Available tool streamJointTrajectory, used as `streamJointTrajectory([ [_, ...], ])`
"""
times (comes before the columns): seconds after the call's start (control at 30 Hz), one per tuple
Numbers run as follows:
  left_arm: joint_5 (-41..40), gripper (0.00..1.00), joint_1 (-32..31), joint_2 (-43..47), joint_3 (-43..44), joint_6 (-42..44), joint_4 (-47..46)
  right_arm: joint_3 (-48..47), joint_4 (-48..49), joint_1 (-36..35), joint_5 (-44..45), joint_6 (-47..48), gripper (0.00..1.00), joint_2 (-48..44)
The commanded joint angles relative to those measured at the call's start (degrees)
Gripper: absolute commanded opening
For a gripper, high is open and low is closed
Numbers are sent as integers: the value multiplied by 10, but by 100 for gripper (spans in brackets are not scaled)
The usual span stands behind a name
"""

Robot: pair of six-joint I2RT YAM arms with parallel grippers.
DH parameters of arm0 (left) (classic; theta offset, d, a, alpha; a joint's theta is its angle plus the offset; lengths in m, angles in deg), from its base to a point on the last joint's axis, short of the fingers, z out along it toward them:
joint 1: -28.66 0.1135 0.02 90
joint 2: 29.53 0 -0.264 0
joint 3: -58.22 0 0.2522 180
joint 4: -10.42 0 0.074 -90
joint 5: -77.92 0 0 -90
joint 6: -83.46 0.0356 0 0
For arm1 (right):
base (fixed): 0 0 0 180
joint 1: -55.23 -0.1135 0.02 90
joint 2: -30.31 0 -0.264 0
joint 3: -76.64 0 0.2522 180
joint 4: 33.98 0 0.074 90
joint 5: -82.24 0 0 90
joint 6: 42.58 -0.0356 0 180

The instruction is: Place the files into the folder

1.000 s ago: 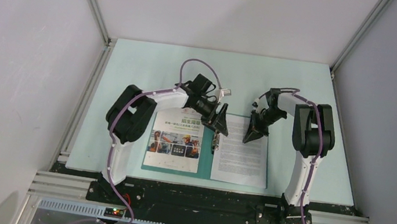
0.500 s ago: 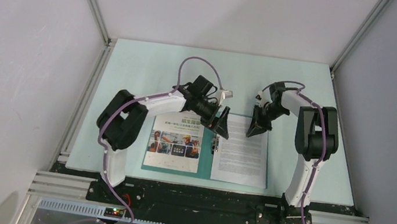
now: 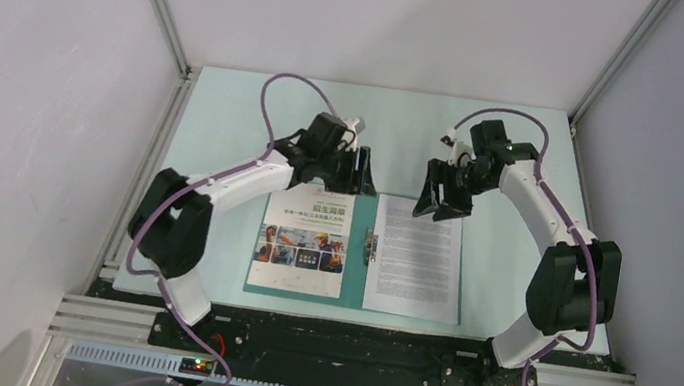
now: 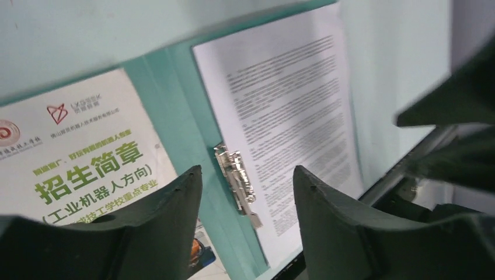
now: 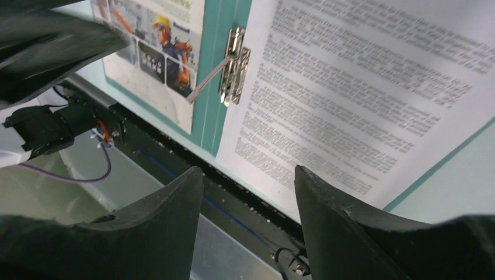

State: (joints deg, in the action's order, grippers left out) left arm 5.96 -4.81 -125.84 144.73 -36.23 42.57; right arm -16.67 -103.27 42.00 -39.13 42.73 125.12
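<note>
The teal folder lies open and flat on the table. The brochure file, with its green heading and photos, rests on the folder's left half. On the right half rests the text file, and the metal clip sits on the spine between them. My left gripper hovers open over the folder's far edge, holding nothing. My right gripper hangs open over the text file's far corner, also with nothing in it. The left wrist view shows the clip between the open fingers. The right wrist view shows the text file and the clip.
The pale table is bordered by white walls and aluminium posts. A black rail with the arm bases runs along the near edge. Purple cables loop above both arms.
Both arms have drawn back from the folder's middle toward its far edge. The right gripper has gone from shut to open. The left gripper has left the spine.
</note>
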Motion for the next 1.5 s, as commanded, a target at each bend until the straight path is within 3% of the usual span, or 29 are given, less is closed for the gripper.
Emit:
streamJointTrajectory([
  [0.0, -32, 60, -14, -54, -6, -60, 8, 20, -22, -23, -22, -21, 62, -19],
  [0.13, -10, 47, -21, -94, 4, -75, 9, 51, 5, -30, -29, -34, 61, -27],
  [0.3, 16, 41, -27, -138, 18, -86, 11, 84, 29, -37, -40, -41, 60, -34],
  [0.33, 20, 39, -28, -143, 21, -90, 11, 92, 30, -40, -41, -42, 63, -33],
  [0.53, 43, 36, -29, -175, 34, -99, 11, 110, 32, -81, -81, -49, 67, -22],
  [0.9, 52, 25, -33, -199, 45, -105, 12, 110, 66, -96, -104, -92, 53, 13],
  [1.2, 30, 25, -32, -171, 32, -98, 11, 102, 88, -119, -120, -113, 50, 45],
  [1.47, 33, 11, -28, -172, 28, -103, 11, 73, 107, -134, -115, -143, 49, 84],
])
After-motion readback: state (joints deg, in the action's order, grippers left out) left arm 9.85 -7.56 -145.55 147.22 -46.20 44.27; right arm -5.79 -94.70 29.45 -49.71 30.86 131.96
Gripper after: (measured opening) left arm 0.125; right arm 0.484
